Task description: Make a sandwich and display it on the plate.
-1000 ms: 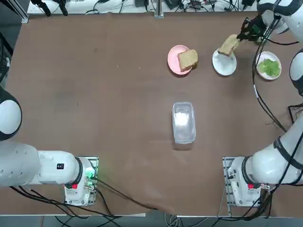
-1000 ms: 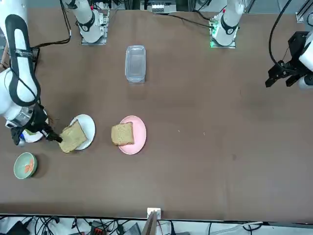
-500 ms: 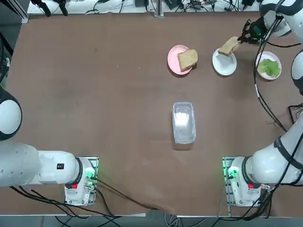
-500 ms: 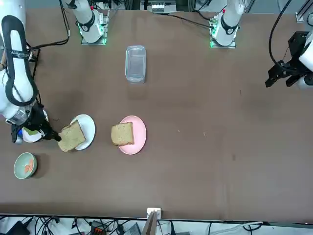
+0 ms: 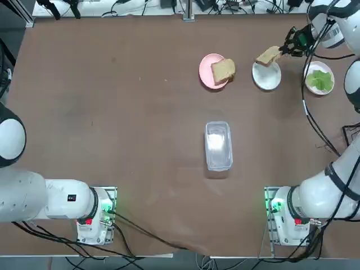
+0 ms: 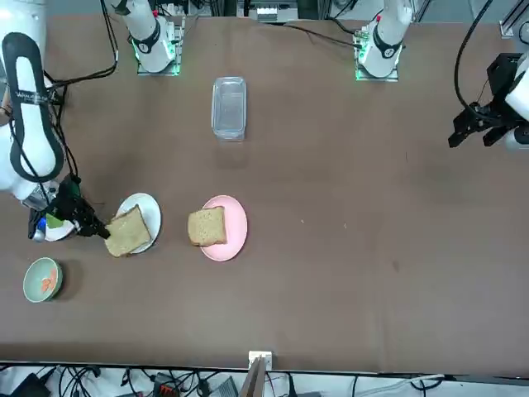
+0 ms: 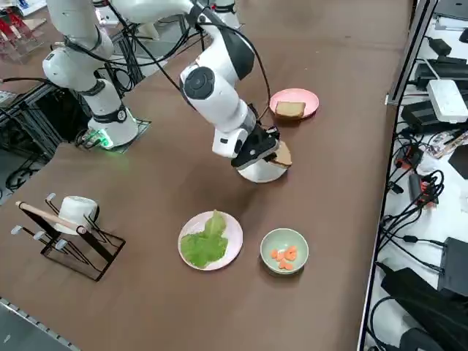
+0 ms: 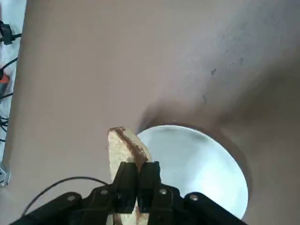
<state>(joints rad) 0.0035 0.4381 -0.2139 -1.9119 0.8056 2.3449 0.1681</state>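
While end effector (image 8: 138,180) pinches crusty bread slice (image 8: 123,149), round white plate (image 8: 201,159) gleams.

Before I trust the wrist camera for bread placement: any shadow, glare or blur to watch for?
Right wrist view: the white plate shows soft sheen, a dark shadow behind it; the end effector, shut on the bread slice, looks sharp. Top view: the clear container glares white.
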